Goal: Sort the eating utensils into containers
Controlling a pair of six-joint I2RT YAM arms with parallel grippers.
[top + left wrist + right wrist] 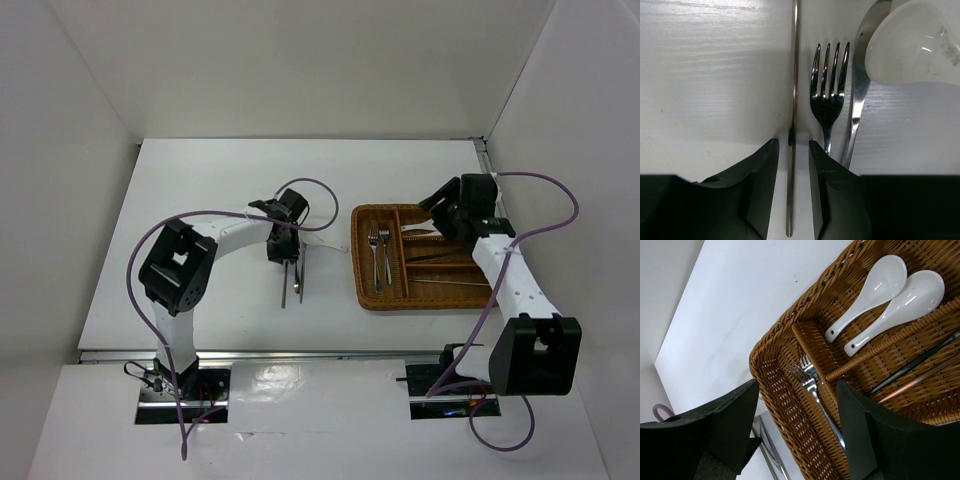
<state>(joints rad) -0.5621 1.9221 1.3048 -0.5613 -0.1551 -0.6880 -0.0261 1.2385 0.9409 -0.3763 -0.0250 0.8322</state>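
My left gripper (pixel 792 143) (pixel 283 247) is low over the white table, its jaws on either side of a slim metal stick (pixel 793 90) with a gap on both sides. Beside the stick lie a silver fork (pixel 829 85), another silver handle (pixel 858 100) and a white ceramic spoon (pixel 910 45). The brown wicker tray (pixel 357 272) holds two forks (pixel 812 382) in its long section, two white spoons (pixel 875 287) in a short one, and slim sticks (pixel 920 365) in another. My right gripper (pixel 795 405) (pixel 440 212) hangs open above the tray, holding nothing.
White walls close in the table at the back and on both sides. The loose utensils (pixel 293 278) lie left of the tray, and purple cables loop over both arms.
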